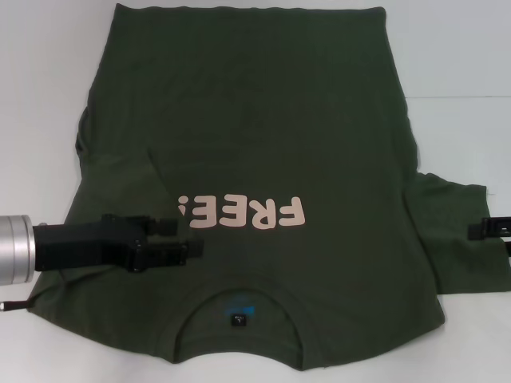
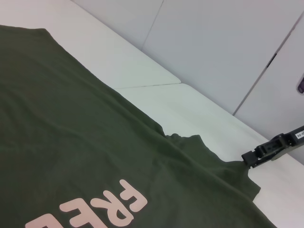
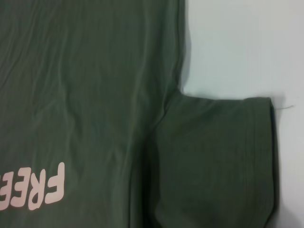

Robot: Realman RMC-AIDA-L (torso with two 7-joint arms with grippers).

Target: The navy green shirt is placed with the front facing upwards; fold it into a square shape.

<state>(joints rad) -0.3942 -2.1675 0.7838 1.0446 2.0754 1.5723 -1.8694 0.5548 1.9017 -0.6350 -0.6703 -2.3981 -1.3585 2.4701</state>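
Two grippers flank the shirt (image 1: 255, 144). Left gripper (image 1: 188, 243) lies level over its folded-in sleeve, right gripper (image 1: 479, 230) beside the flat sleeve; both grippers are open.

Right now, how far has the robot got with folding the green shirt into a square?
Barely begun. Done: the left sleeve looks folded in onto the front of the navy green shirt, under the left gripper beside the FREE! lettering. In hand: the right gripper sits at the edge of the right sleeve, which lies spread flat on the white table. Left: that sleeve, both sides, and the hem-to-collar fold.
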